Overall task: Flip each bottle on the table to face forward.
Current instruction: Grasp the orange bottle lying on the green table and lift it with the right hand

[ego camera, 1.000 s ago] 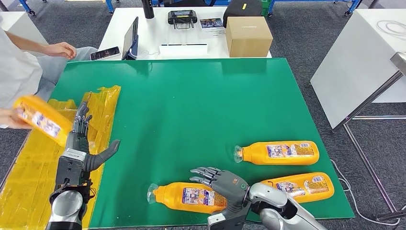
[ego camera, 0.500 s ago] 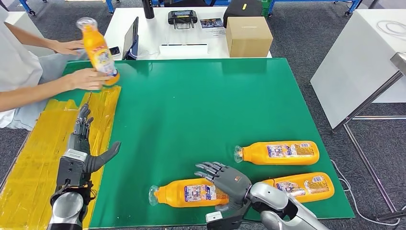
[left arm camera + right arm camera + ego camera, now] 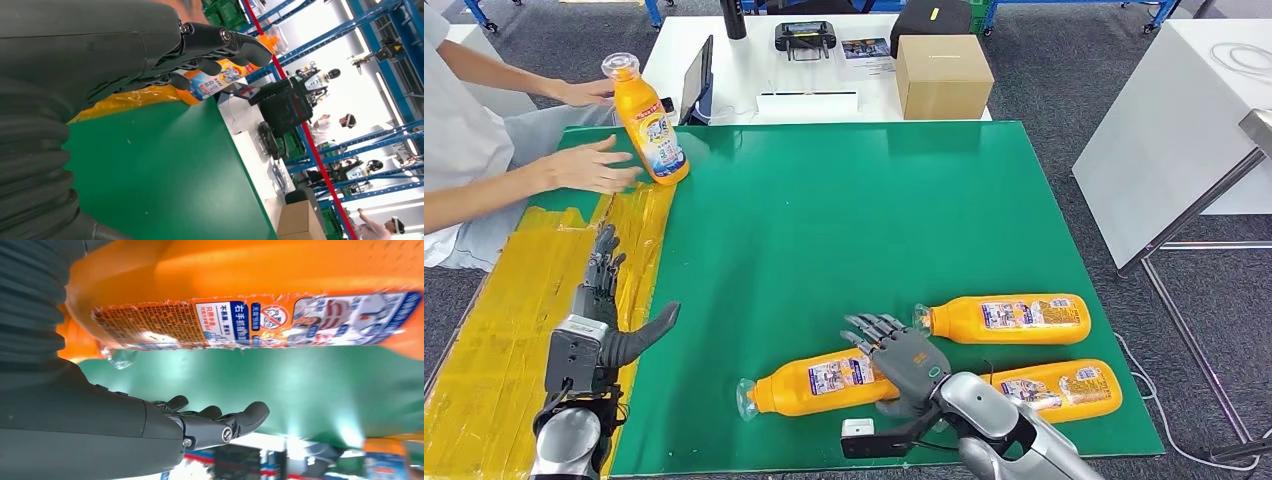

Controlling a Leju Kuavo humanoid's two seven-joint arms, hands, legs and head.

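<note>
Three orange bottles lie on the green mat (image 3: pixel 824 220). The nearest bottle (image 3: pixel 814 380) points its cap left and lies at a slant. My right hand (image 3: pixel 899 360) rests against its base end with fingers spread, holding nothing. In the right wrist view the bottle's label (image 3: pixel 250 320) sits close to the palm and the fingers (image 3: pixel 220 425) stay straight. A second bottle (image 3: pixel 1009 318) and a third bottle (image 3: pixel 1054 388) lie to the right. My left hand (image 3: pixel 604 320) is open above the yellow strip (image 3: pixel 514 330). A fourth bottle (image 3: pixel 649 120) (image 3: pixel 215 82) stands upright at the far left corner.
A person's hands (image 3: pixel 589 165) are at the upright bottle on the far left. Behind the mat, a white table carries a cardboard box (image 3: pixel 942 75), a tablet and small devices. Another white table (image 3: pixel 1184 120) stands to the right.
The person swung the fourth bottle up and set it at the mat's far left corner. My right hand moved forward, and the nearest bottle's base end swung away from the front edge.
</note>
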